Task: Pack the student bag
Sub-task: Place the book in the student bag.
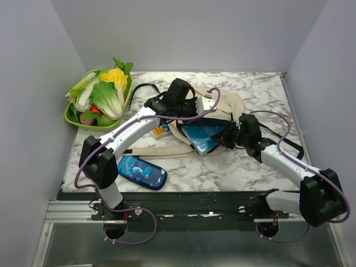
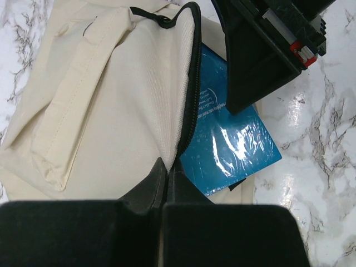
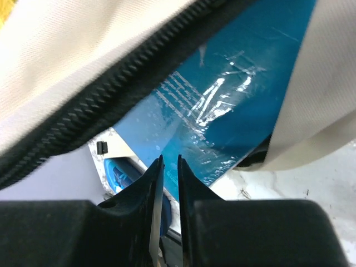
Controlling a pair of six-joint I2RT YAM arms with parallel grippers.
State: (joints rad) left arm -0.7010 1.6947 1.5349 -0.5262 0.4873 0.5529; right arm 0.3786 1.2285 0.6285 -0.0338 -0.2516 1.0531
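The student bag (image 1: 236, 105), beige cloth with black zipper trim, lies mid-table, its mouth facing the right arm. My left gripper (image 1: 194, 114) is shut on the bag's zipper edge (image 2: 186, 111) and holds the flap up; its jaws (image 2: 167, 167) pinch the cloth. A blue plastic-wrapped book (image 1: 203, 136) lies partly inside the mouth, and shows in the left wrist view (image 2: 233, 144) and the right wrist view (image 3: 233, 89). My right gripper (image 1: 225, 136) is closing on the book's near edge (image 3: 169, 164). The bag's flap (image 3: 83, 50) hangs over the book.
A dark-blue patterned pencil case (image 1: 142, 172) lies at the front left, near the table edge. A green basket (image 1: 72, 118) of toy vegetables stands at the back left. Long beige straps (image 1: 161, 150) trail left from the bag. A black strap (image 1: 292, 143) lies at the right.
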